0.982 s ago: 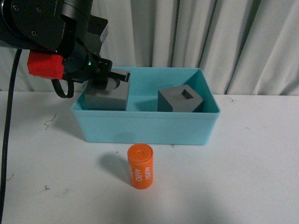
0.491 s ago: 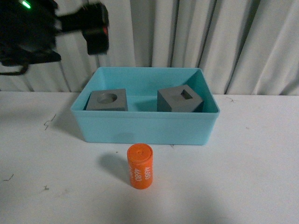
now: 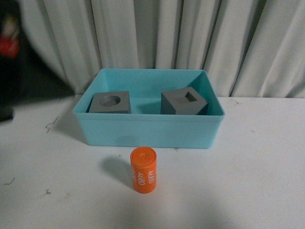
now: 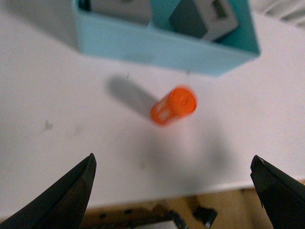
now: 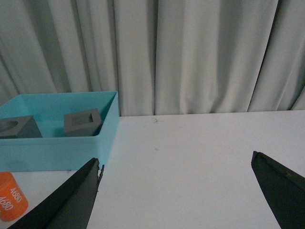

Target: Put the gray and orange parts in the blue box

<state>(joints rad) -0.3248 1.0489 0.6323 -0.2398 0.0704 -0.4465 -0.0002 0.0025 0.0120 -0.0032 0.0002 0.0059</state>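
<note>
"Front view first: where are the parts?"
"Two matte gray cubes sit inside the light-blue box (image 3: 147, 128). The round-recess cube (image 3: 110, 102) is at its left end and the square-recess cube (image 3: 184, 103) is toward its right, the two apart. The orange cylinder (image 3: 143, 170), with white digits on its side, stands upright on the white table (image 3: 248, 167) just in front of the box, outside it."
"What do the wrist views add?"
"The jaws, which the front view lacks. The left gripper (image 4: 171, 160) is spread wide and empty, high above the table, to the left of the cylinder. The right gripper (image 5: 175, 160) is likewise spread, holding nothing, over the table to the right of the box."
"Any change?"
"A second ago the left gripper was at the round-recess cube. Now the left arm (image 3: 9, 57) is a dark blur at the left edge."
</note>
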